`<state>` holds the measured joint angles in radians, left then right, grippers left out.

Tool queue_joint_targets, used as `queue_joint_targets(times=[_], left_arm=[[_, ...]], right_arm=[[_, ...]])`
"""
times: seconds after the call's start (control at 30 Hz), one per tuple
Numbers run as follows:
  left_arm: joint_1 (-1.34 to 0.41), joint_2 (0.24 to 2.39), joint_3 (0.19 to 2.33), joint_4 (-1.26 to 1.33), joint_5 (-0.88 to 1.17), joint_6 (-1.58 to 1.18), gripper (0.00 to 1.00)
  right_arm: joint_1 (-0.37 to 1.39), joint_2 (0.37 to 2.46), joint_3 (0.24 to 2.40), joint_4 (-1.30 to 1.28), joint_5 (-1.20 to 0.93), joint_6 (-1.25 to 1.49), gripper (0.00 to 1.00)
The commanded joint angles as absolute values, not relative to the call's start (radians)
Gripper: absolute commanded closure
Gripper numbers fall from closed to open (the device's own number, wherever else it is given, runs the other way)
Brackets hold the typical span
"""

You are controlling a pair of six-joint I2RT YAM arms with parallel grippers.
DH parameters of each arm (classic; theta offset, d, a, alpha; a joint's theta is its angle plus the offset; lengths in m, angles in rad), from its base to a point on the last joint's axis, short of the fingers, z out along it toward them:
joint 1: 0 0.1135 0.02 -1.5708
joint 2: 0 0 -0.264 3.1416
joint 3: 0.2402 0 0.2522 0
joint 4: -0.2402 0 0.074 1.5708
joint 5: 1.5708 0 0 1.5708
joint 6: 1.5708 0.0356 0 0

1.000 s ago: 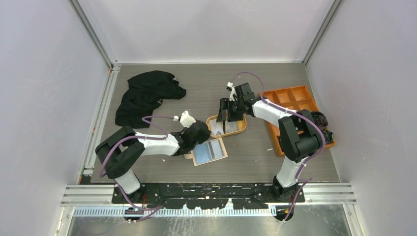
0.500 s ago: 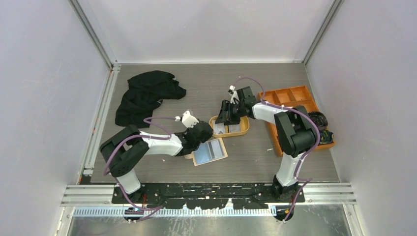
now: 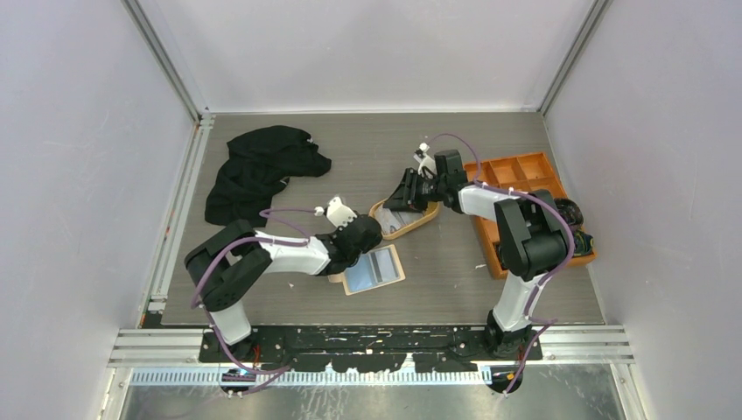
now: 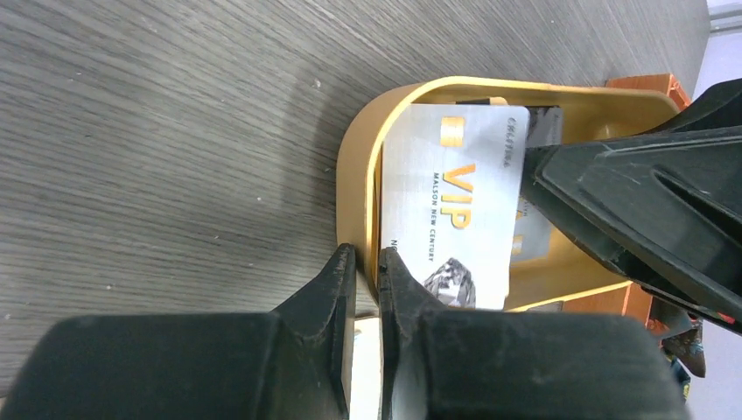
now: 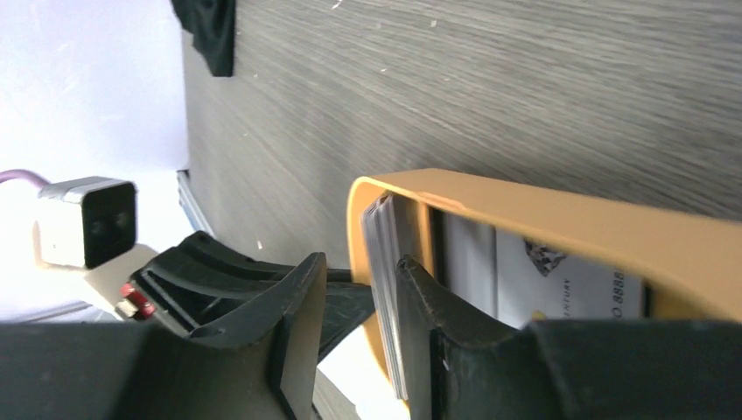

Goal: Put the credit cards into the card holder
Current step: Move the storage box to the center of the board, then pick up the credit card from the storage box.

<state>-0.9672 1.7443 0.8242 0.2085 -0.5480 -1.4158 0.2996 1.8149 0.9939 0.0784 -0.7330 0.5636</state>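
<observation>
Left wrist: left gripper (image 4: 366, 262) clamps orange tray (image 4: 357, 166); right gripper (image 5: 360, 269) straddles credit cards (image 5: 382, 236), grip unclear.

Clamped by the left gripper (image 4: 366, 261) at lower centre: rim of the orange tray (image 4: 357, 166); inside it, mid-frame, a silver VIP card (image 4: 442, 210).

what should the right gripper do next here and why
Probably close the right gripper on the upright credit cards, then lift. Its fingers straddle the stack at the end of the orange oval tray with a gap showing, and the left gripper clamps the tray's rim, so it should stay put.
</observation>
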Motion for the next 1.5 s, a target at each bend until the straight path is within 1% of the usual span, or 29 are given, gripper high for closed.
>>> queue_joint_targets(times=[0.0, 0.1, 0.2, 0.43, 0.57, 0.7, 0.97, 1.1, 1.17, 1.23, 1.3, 1.47], left_arm=[[-0.982, 1.775, 0.867, 0.214, -0.511, -1.421, 1.00], [-0.981, 1.777, 0.876, 0.203, -0.516, -1.415, 1.00], [-0.979, 1.780, 0.888, 0.190, -0.517, -1.409, 1.00], [-0.968, 1.785, 0.924, 0.159, -0.517, -1.389, 1.00], [-0.960, 1.796, 0.942, 0.145, -0.511, -1.380, 1.00], [-0.952, 1.806, 0.955, 0.142, -0.511, -1.379, 1.00], [-0.942, 1.830, 1.005, 0.133, -0.497, -1.367, 0.99], [-0.941, 1.813, 0.984, 0.157, -0.491, -1.351, 0.86], [-0.940, 1.795, 0.974, 0.159, -0.495, -1.342, 0.74], [-0.940, 1.767, 0.963, 0.157, -0.501, -1.329, 0.69], [-0.940, 1.742, 0.950, 0.159, -0.505, -1.314, 0.67], [-0.941, 1.658, 0.901, 0.152, -0.520, -1.264, 0.66]], right_arm=[[0.322, 1.790, 1.008, 0.101, -0.839, 0.591, 0.61], [0.322, 1.809, 1.051, -0.025, -0.792, 0.523, 0.66], [0.322, 1.826, 1.079, -0.108, -0.747, 0.475, 0.65], [0.324, 1.830, 1.136, -0.267, -0.571, 0.369, 0.56], [0.323, 1.838, 1.156, -0.312, -0.547, 0.339, 0.55], [0.322, 1.859, 1.175, -0.345, -0.559, 0.320, 0.55], [0.254, 1.914, 1.197, -0.352, -0.750, 0.364, 0.56], [0.229, 1.909, 1.201, -0.358, -0.791, 0.357, 0.58], [0.222, 1.908, 1.207, -0.370, -0.801, 0.348, 0.58], [0.214, 1.908, 1.210, -0.379, -0.802, 0.340, 0.59], [0.204, 1.912, 1.213, -0.384, -0.802, 0.334, 0.59], [0.182, 1.907, 1.215, -0.392, -0.826, 0.331, 0.59]])
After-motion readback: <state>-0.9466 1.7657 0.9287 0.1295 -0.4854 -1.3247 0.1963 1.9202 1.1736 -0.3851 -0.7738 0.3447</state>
